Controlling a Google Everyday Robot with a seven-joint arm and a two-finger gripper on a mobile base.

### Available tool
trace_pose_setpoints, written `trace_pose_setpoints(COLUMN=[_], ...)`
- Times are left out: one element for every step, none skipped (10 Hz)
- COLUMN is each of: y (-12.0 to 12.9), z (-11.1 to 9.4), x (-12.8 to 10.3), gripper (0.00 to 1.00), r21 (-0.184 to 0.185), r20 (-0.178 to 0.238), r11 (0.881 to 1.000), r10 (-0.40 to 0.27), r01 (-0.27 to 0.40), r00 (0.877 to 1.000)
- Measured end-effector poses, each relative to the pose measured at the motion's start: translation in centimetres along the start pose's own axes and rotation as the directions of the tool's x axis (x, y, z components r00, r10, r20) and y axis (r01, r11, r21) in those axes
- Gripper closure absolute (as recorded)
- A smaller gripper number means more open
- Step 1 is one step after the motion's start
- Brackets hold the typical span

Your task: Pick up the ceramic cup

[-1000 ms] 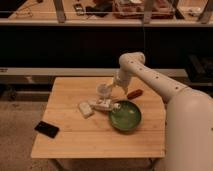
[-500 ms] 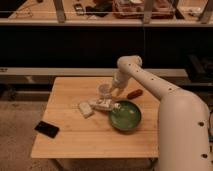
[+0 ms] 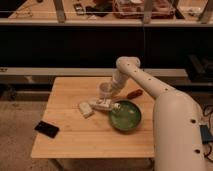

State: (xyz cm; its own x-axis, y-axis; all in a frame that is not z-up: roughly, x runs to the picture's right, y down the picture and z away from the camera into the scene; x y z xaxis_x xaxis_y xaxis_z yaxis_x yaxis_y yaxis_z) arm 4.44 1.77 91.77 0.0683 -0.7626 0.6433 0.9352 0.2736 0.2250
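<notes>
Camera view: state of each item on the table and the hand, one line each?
ceramic cup: upright, at the hand, lift not clear.
hand: low at the cup, over the table's back middle.
green bowl: upright, looks empty.
black phone: flat, front left.
white packets: lying beside the bowl.
red item: lying behind the bowl.

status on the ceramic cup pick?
Done: the arm has reached across the wooden table, and the gripper is at the ceramic cup, near the table's far edge behind the green bowl. In hand: closing in on the cup; no confirmed grasp visible. Left: secure the grip and lift, since the cup looks not yet raised off the tabletop.
</notes>
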Motion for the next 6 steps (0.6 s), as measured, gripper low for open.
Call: trace_pose_setpoints(y=[-0.4, -1.0, -1.0, -1.0, -0.9, -0.7], z=[-0.8, -2.3, -4.0, -6.0, -7.7, -10.1], x=[-0.2, -0.4, -0.8, -1.0, -1.1, -1.0], gripper=[1.0, 1.0, 1.0, 1.0, 1.0, 1.0], r21=[0.014, 0.03, 0.028, 0.013, -0.002, -0.029], r20=[0.007, 0.016, 0.028, 0.031, 0.031, 0.019], r11=[1.0, 0.999, 0.999, 0.998, 0.996, 0.993], r10=[-0.009, -0.026, -0.044, -0.067, -0.085, -0.11], r01=[0.009, 0.026, 0.043, 0.066, 0.085, 0.111], r00=[1.0, 1.0, 0.999, 0.997, 0.996, 0.994])
